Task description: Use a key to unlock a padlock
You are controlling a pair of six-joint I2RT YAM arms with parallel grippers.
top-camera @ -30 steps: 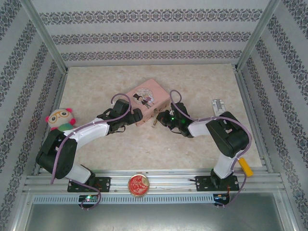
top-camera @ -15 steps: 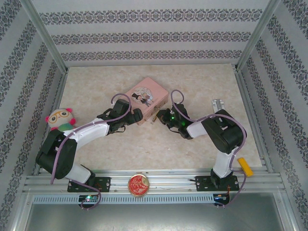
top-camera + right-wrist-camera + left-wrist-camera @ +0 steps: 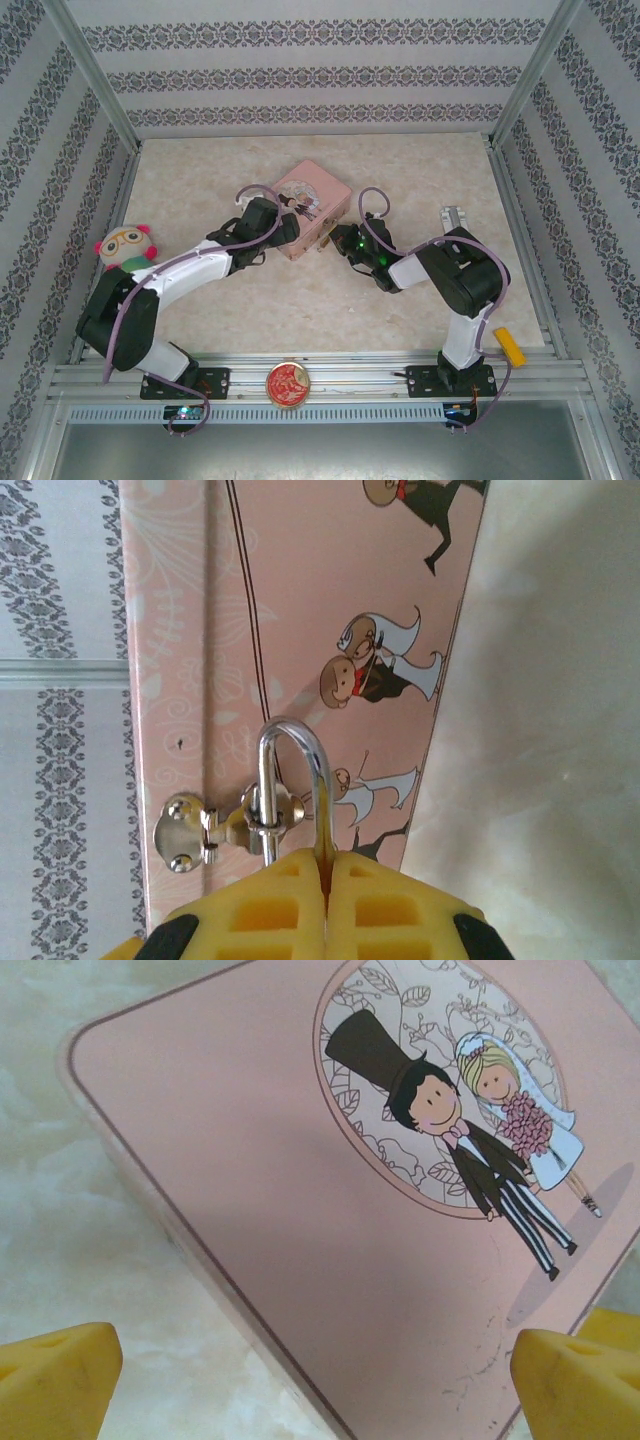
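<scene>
The pink tin box (image 3: pixel 318 190) lies mid-table, with a bride-and-groom picture on its lid (image 3: pixel 300 1210). The padlock's silvery shackle (image 3: pixel 300 742) runs through the box's hasp (image 3: pixel 200 825), and its body is hidden behind my right fingers. My right gripper (image 3: pixel 327 865) is shut by the padlock at the box's near-right side (image 3: pixel 335 243). My left gripper (image 3: pixel 315 1380) stands open over the lid's near-left corner (image 3: pixel 283 226), with a yellow fingertip (image 3: pixel 60 1380) off the box edge and nothing between the jaws. The key is hidden.
A plush toy with glasses (image 3: pixel 126 247) sits at the left edge. A round red-gold disc (image 3: pixel 287 384) rests on the front rail. A yellow piece (image 3: pixel 510 347) and a small silvery object (image 3: pixel 453 217) lie at the right. Patterned walls enclose the table.
My left gripper has moved away from me, onto the box's near-left corner. The right gripper stays shut at the hasp and has shifted a little farther along with the box.
</scene>
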